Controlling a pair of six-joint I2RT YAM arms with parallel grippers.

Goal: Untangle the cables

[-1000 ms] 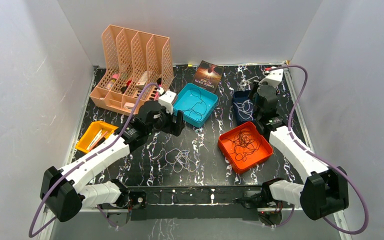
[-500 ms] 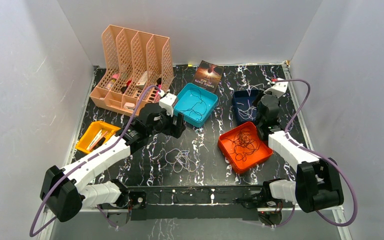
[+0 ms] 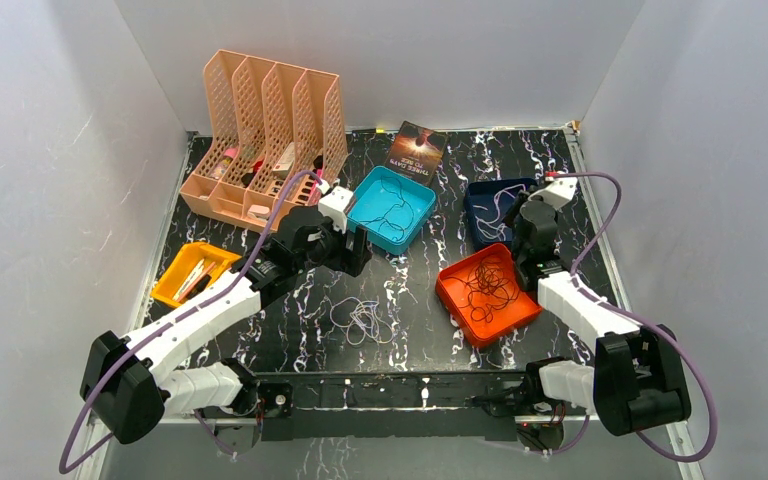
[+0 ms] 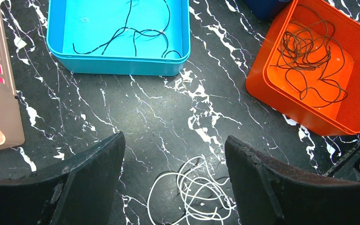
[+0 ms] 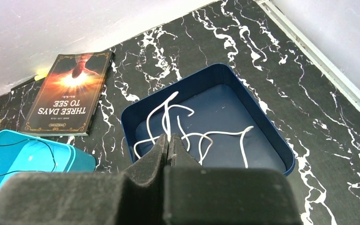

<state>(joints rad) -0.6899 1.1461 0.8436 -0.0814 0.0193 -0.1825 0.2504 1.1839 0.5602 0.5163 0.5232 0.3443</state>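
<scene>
A loose tangle of white cables (image 4: 197,192) (image 3: 360,320) lies on the black marble table. My left gripper (image 4: 174,138) (image 3: 353,247) hovers open above its far side, holding nothing. Dark cables (image 4: 309,51) (image 3: 488,283) are heaped in the orange tray (image 4: 281,98) (image 3: 459,315). One dark cable (image 4: 136,33) lies in the teal tray (image 4: 122,65) (image 3: 422,225). A white cable (image 5: 187,136) (image 3: 500,197) curls in the dark blue tray (image 5: 220,105) (image 3: 480,235). Over that tray's right side my right gripper (image 5: 168,137) (image 3: 522,208) is shut, a strand of this cable pinched at its tips.
A peach file organizer (image 3: 265,130) stands at the back left, with a yellow tray (image 3: 195,272) of small items nearer on the left. A book (image 3: 418,148) (image 5: 70,96) lies at the back behind the teal tray. White walls enclose three sides.
My right arm has come down toward the dark blue tray, staying shut. The left arm has shifted only slightly.
</scene>
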